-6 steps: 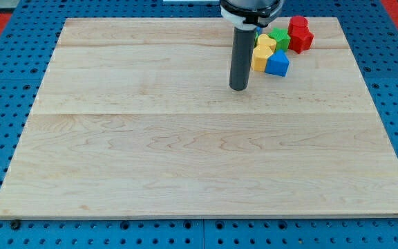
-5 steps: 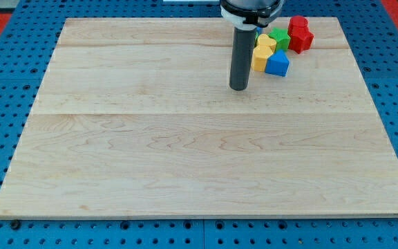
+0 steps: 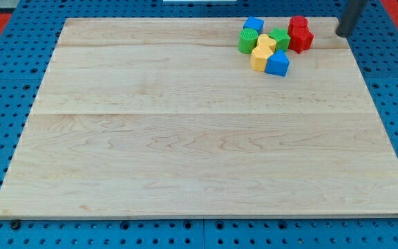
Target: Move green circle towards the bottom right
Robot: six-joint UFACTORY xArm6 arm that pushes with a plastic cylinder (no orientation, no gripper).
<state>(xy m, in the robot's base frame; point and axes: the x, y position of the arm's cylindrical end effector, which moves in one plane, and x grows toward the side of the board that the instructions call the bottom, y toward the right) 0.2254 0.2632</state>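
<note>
Task barely begun, by the look of it: green circle [image 3: 249, 41] sitting in the cluster near the desk's [image 3: 185, 138] top right corner, touching blue block [image 3: 253, 26] and yellow blocks [image 3: 262, 52], with the whole run to the bottom right corner left. My tip [image 3: 343, 32] at the desk's top right edge, right of red blocks [image 3: 299, 34], well apart from the circle. No pincer on this rig, so no state to tell; rod cut off by the frame's top, other green block [image 3: 279, 37] half hidden, shape unclear.
</note>
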